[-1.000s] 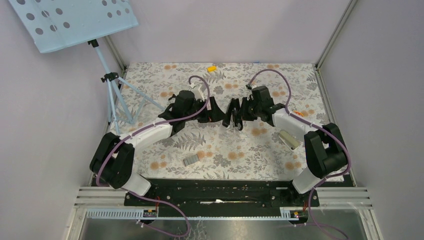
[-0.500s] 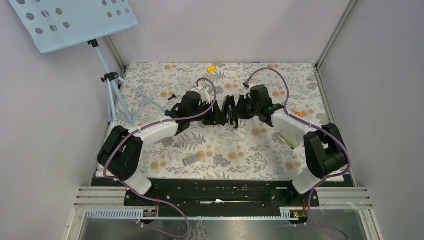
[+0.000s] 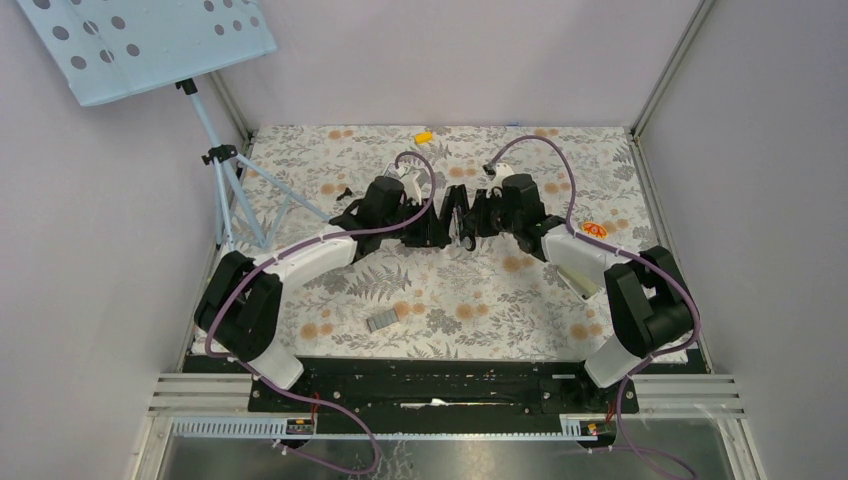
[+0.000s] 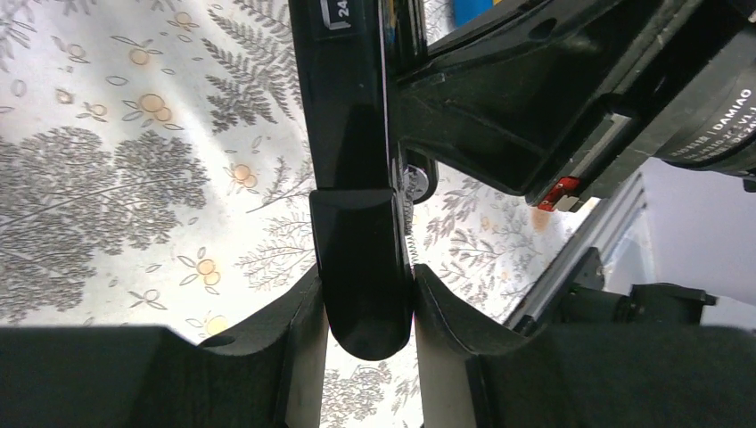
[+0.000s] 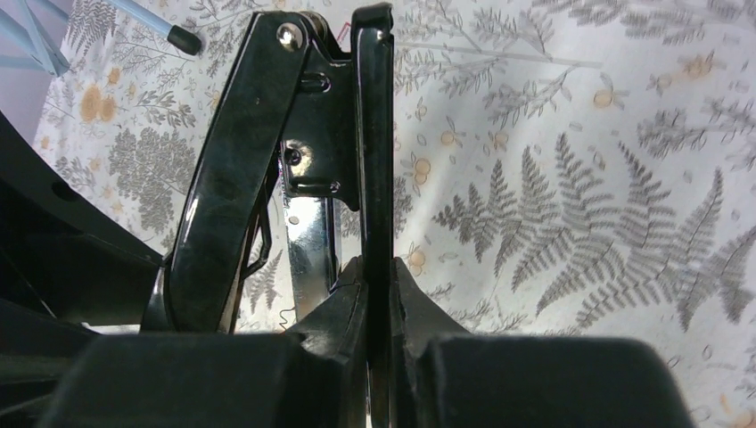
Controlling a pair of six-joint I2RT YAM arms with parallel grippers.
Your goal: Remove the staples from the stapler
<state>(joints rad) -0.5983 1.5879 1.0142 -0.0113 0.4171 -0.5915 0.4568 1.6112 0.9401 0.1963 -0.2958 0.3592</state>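
Observation:
The black stapler [image 3: 458,210] is held off the table between my two grippers, its two arms spread apart. My left gripper [image 3: 437,226] is shut on its thick rounded black arm [image 4: 361,259], both fingers pressed against its sides. My right gripper [image 3: 480,214] is shut on the thin black arm [image 5: 374,178]. The silver rail [image 5: 308,241] and the hinge [image 5: 308,107] show to the left of that arm. A grey strip of staples [image 3: 383,319] lies on the floral table, nearer the arm bases and away from both grippers.
A pale block [image 3: 580,283] lies partly under my right arm. A tiny black clip [image 3: 344,192], a small orange piece [image 3: 424,136] and an orange item [image 3: 592,229] lie on the table. A tripod [image 3: 228,190] with a perforated blue panel stands at the far left.
My left gripper moved right to meet the stapler in my right gripper and now grips its thick arm. Both grippers shifted slightly toward the far side.

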